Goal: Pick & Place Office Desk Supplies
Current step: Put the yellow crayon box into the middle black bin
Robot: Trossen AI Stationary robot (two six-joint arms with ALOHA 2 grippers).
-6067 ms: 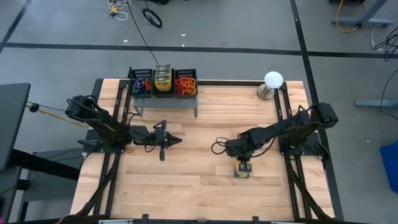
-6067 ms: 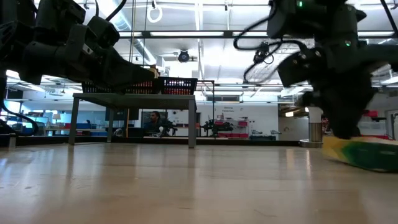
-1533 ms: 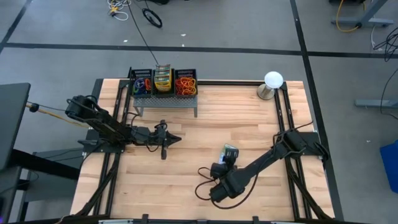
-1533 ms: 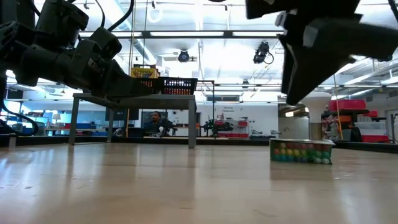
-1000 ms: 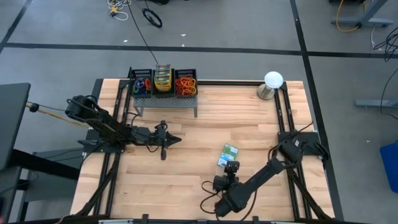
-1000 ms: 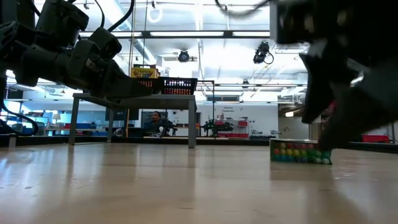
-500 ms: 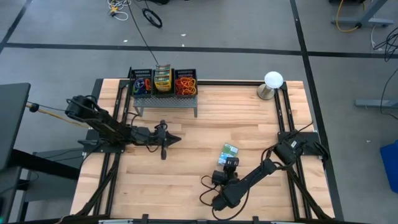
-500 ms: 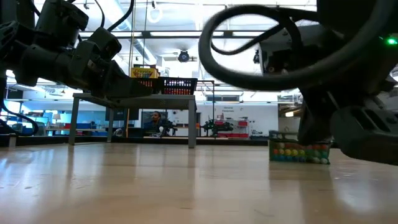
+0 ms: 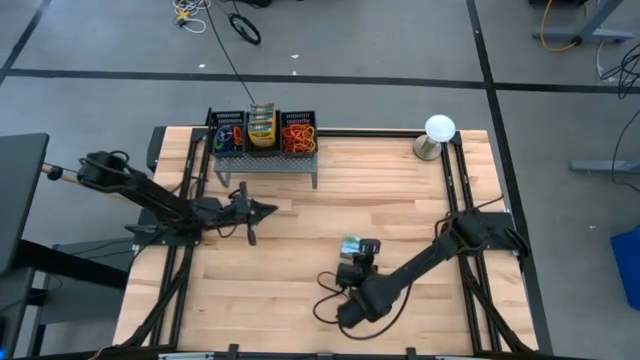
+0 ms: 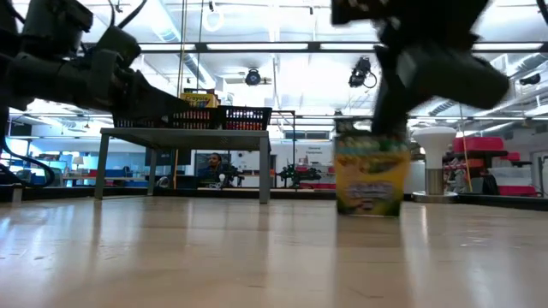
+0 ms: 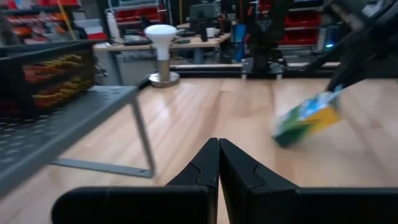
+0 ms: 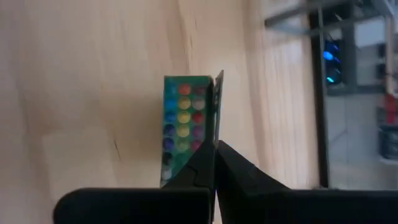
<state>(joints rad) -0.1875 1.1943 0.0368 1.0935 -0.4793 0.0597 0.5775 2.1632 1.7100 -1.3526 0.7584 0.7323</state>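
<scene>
- On the wooden table (image 9: pixel 300 300), the right gripper (image 9: pixel 357 250) has its fingers pinched together on the open flap of a crayon box (image 9: pixel 351 246) near the table's middle; the wrist view shows the thin flap between the dark fingertips (image 12: pixel 208 158).
- The crayon box (image 10: pixel 370 175) hangs upright from the right gripper in the low view, yellow and green, with the right arm lifting it from above.
- The left gripper (image 9: pixel 262 210), closed on nothing, hovers just in front of the raised rack (image 9: pixel 266 160) at the table's far edge.
- The rack's black tray (image 9: pixel 264 133) holds rubber bands (image 9: pixel 298 134) in its outer compartments and more crayon boxes (image 9: pixel 262 128) in the middle one.
- A white ball (image 9: pixel 439 127) on a metal base stands at the far right corner.
</scene>
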